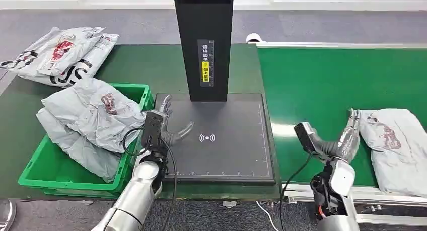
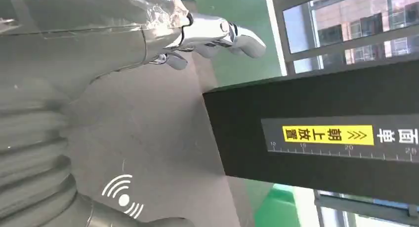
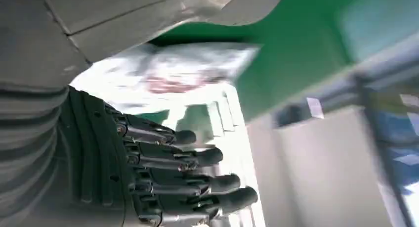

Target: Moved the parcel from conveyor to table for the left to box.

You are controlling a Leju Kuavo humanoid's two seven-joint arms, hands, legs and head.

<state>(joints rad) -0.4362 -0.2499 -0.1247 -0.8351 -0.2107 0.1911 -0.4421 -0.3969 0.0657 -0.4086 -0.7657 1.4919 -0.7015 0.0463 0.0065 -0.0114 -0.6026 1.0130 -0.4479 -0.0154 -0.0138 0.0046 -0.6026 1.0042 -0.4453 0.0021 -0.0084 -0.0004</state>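
A grey plastic parcel (image 1: 398, 143) with a red mark lies on the green conveyor belt (image 1: 322, 85) at the right; it shows pale and blurred (image 3: 163, 76) in the right wrist view. My right hand (image 1: 337, 140) hangs just left of it with fingers apart, its fingertips close to the parcel's far left corner, holding nothing. My left hand (image 1: 163, 125) hovers over the left edge of the black scanning table (image 1: 221, 155), fingers spread and empty (image 2: 197, 34). Two grey parcels (image 1: 90, 120) lie piled in the green box (image 1: 55, 173) at my left.
A black scanner column (image 1: 204, 40) with a yellow label stands at the back of the table (image 2: 316, 138). More grey parcels (image 1: 60, 55) lie on the dark green surface at the far left. The conveyor's metal rail (image 1: 382, 196) runs along its near edge.
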